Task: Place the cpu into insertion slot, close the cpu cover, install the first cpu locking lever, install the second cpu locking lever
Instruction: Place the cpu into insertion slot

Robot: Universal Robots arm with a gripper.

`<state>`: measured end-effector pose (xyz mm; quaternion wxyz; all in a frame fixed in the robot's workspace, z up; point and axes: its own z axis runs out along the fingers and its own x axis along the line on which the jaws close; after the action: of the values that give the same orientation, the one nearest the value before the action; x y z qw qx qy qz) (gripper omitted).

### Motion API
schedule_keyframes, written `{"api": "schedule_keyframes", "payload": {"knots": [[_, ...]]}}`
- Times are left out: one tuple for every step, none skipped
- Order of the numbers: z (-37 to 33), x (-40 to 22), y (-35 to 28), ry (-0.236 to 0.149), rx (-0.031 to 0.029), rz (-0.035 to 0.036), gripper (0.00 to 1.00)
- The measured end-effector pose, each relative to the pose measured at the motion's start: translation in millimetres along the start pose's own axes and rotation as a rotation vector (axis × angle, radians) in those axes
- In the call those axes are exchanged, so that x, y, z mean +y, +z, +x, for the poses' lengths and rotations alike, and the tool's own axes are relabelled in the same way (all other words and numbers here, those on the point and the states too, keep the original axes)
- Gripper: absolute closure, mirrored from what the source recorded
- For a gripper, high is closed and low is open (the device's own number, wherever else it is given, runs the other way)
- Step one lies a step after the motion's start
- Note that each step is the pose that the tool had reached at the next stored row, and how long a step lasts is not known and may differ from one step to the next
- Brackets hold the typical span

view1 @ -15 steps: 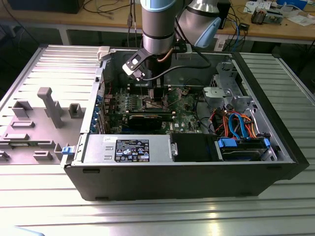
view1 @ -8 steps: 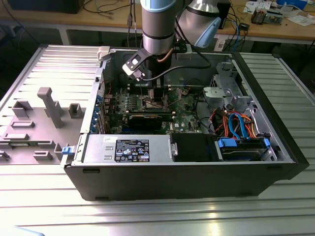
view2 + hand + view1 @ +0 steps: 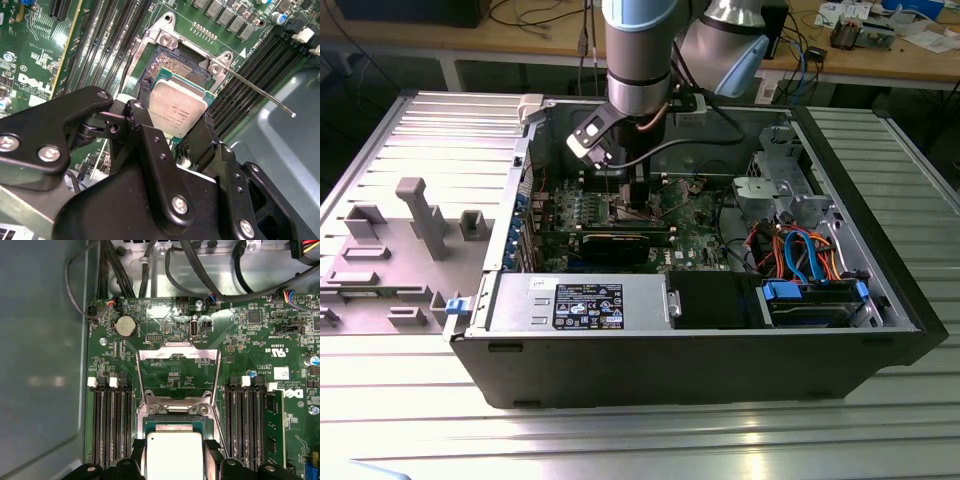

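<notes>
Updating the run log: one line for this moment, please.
gripper shut on cpu | cpu over insertion slot | cpu cover open

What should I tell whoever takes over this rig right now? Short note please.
Tool: shut on the silvery-grey square cpu.
Cpu: held right over the metal-rimmed square insertion slot on the green motherboard; seated or not, cannot tell.
Thin silvery cpu cover frame: flipped open.
Thin wire locking lever: unlatched, sticking out free.
Done: cpu picked up, at the slot.
Left: cover closing, both levers.
</notes>
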<state>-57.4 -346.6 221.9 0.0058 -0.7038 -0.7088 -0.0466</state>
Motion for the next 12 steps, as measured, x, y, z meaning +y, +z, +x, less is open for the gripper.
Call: {"api": "schedule_keyframes", "payload": {"knots": [[-0.1,-0.5,2.0,0.000,-0.0015,0.0000,0.46],[-0.2,-0.6,2.7,0.000,-0.0023,0.0000,0.46],[-0.3,-0.8,3.8,0.000,-0.0044,0.0000,0.46],[-0.3,-1.0,4.6,0.000,-0.0063,0.0000,0.46],[-0.4,-1.1,5.4,0.000,-0.0076,0.0000,0.46],[-0.5,-1.3,6.8,0.000,-0.0082,0.0001,0.46],[-0.6,-1.5,8.0,0.000,-0.0086,0.0001,0.46],[-0.7,-1.9,9.1,0.000,-0.0089,0.0000,0.46],[-0.7,-2.2,9.9,0.000,-0.0092,0.0000,0.46],[-0.8,-2.7,10.9,0.000,-0.0102,0.0000,0.46],[-0.9,-2.8,11.6,0.000,-0.0117,0.0001,0.46],[-1.0,-2.9,12.3,0.000,-0.0137,0.0000,0.46]]}}
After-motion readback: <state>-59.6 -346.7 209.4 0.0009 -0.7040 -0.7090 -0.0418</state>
